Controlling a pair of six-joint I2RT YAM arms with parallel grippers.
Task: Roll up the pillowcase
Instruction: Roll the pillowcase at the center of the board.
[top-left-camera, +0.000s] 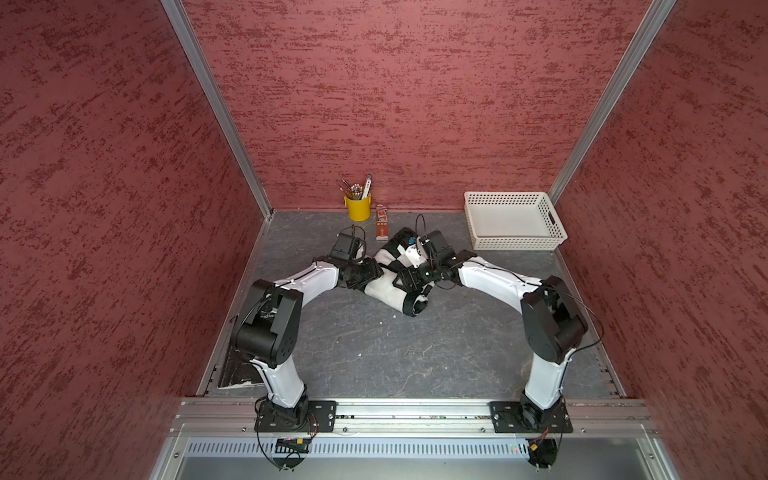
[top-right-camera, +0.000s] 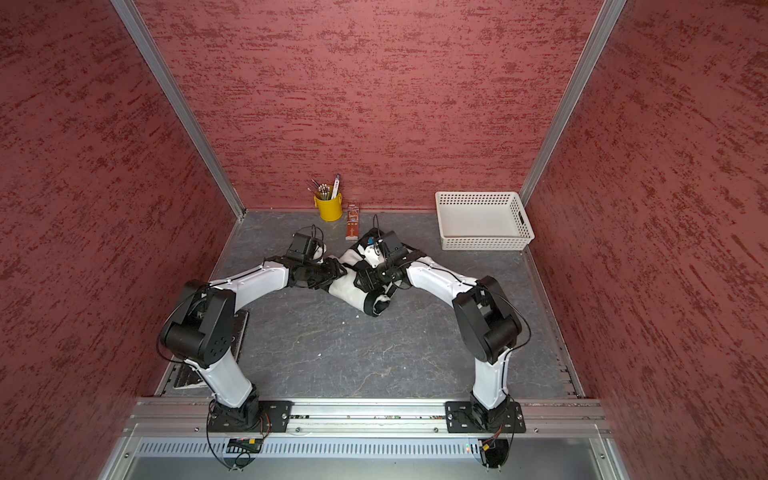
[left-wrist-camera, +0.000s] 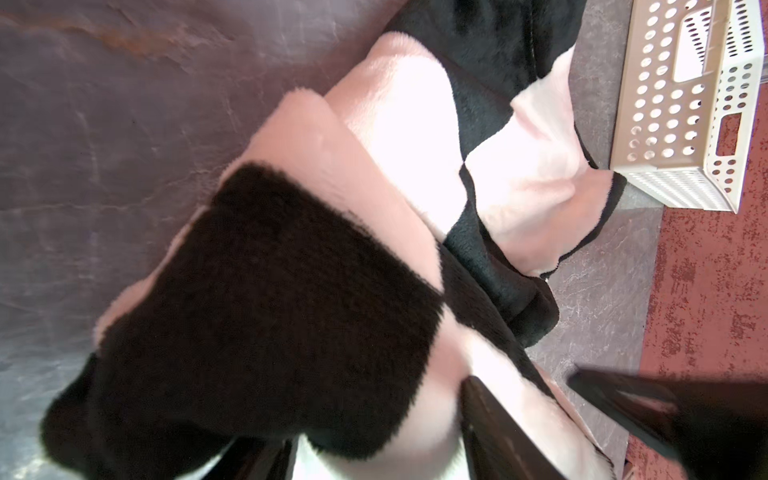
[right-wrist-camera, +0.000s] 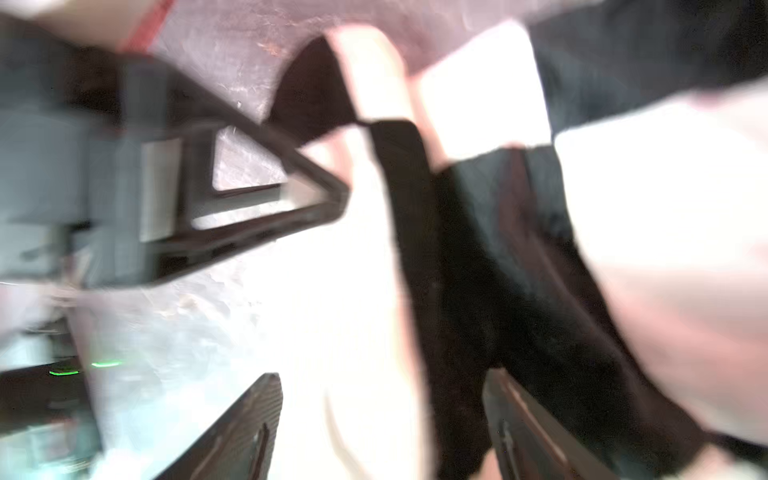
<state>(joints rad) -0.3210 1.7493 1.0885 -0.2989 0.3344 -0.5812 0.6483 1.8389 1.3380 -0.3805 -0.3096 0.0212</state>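
Left gripper (left-wrist-camera: 521, 378) is seen with jaws spread astride an edge of the pillowcase (top-left-camera: 384, 289); the right gripper (right-wrist-camera: 380, 374) is also spread, over a fold. The part-rolled bundle is found mid-table, toward the far side. Soft, light plush is judged likely to spring open, so the roll's loose outer edge should be pinched.

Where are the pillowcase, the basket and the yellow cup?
pillowcase (top-left-camera: 384, 291), in a top view, white patch near its middle.
basket (top-left-camera: 515, 242), in a top view, its near side wall.
yellow cup (top-left-camera: 357, 210), in a top view, front of its body.
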